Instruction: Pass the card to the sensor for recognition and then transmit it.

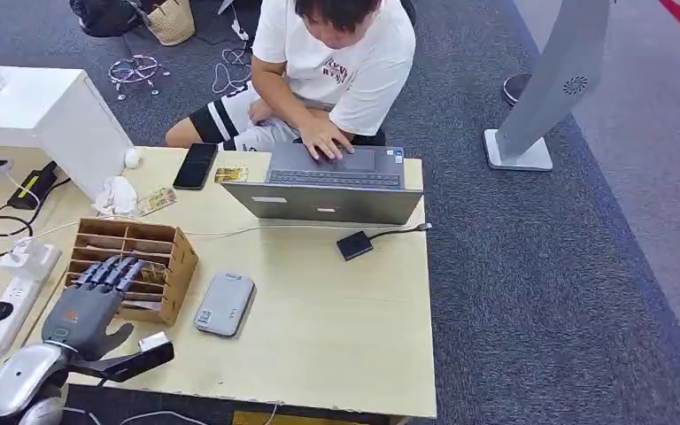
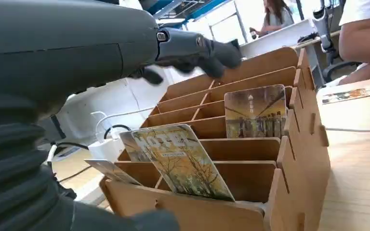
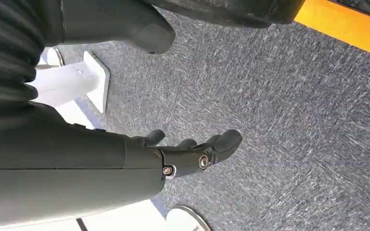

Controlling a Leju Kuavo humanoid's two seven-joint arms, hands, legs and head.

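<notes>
The left robot hand (image 1: 88, 297) hovers over the near end of the wooden card rack (image 1: 133, 266), which stands near the worktop's (image 1: 336, 328) left edge. Its fingers (image 2: 200, 50) are stretched out and apart above the compartments, holding nothing. In the left wrist view several cards stand in the rack: a yellow tree-printed card (image 2: 183, 161) leans tilted in the nearest compartment, and another card (image 2: 255, 111) stands upright further in.

The grey sensor pad (image 1: 225, 303) lies flat just beside the rack, toward the worktop's near edge. A person (image 1: 336, 62) sits at the far edge, one hand on a laptop (image 1: 332, 181).

The right robot hand (image 3: 192, 154) hangs above the grey carpet (image 3: 294, 120), fingers loosely curled and apart, empty.
</notes>
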